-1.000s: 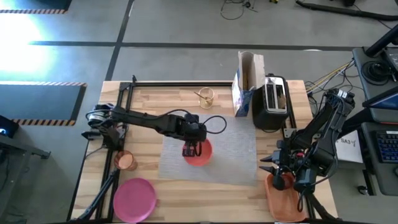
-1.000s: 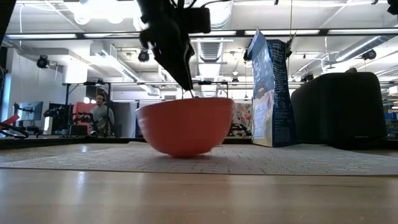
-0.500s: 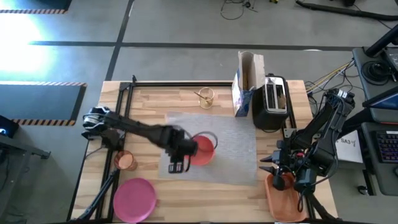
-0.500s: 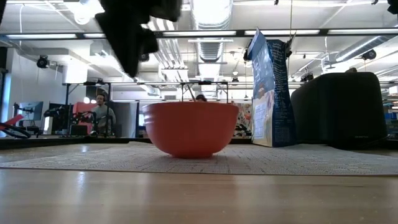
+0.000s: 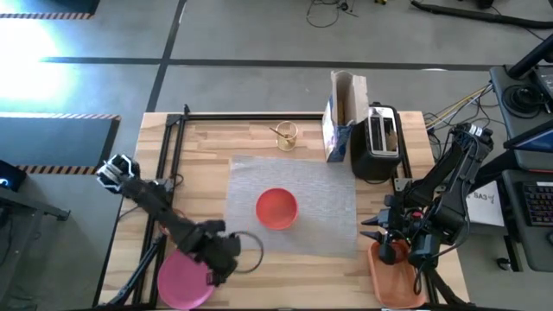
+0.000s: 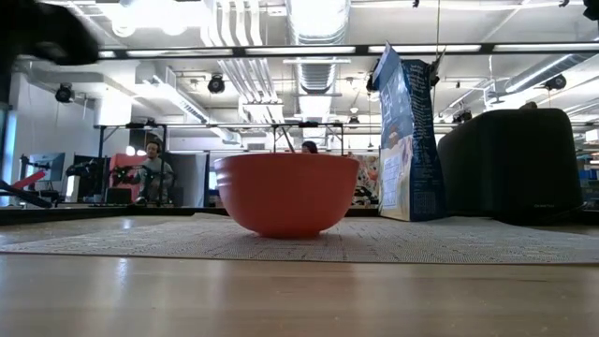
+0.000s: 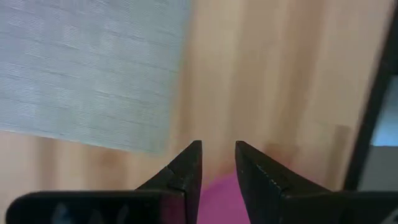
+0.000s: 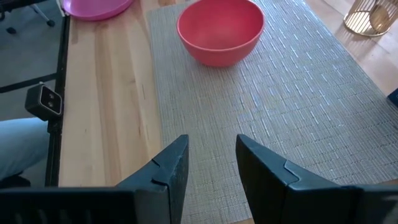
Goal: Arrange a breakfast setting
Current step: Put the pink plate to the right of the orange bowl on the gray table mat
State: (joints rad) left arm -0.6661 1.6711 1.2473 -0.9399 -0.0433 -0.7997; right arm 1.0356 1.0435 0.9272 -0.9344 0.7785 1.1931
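Plate [image 5: 185,276], pink, round: lies at the table's near left corner, directly under my left gripper [image 5: 218,266], which hovers over its inner edge. In the left wrist view a slice of the plate [image 7: 219,194] shows just past my fingertips [image 7: 189,163]. My left jaws stand slightly parted with nothing between them; the gap looks wide enough for a rim, no more.

Step in hand, as I judge it: take the plate by its rim and carry it to the placemat. To do it well I should come down so one finger goes inside the rim and one outside, close firmly before lifting, and keep the plate level on the way across.

Placemat [image 5: 292,212], grey, woven: ahead of my left jaws, toward the table's middle, its near corner close by.

Bowl [image 5: 276,208], orange: upright on the placemat's centre, well apart from my left jaws. It sits where the plate might go, so I must set down beside it or clear of it.

Right gripper [image 5: 387,235]: waits at the table's right edge above the orange tray [image 5: 398,278], jaws partly open, empty.

Toaster [image 5: 381,139] and cereal box [image 5: 344,111]: far side, well clear.
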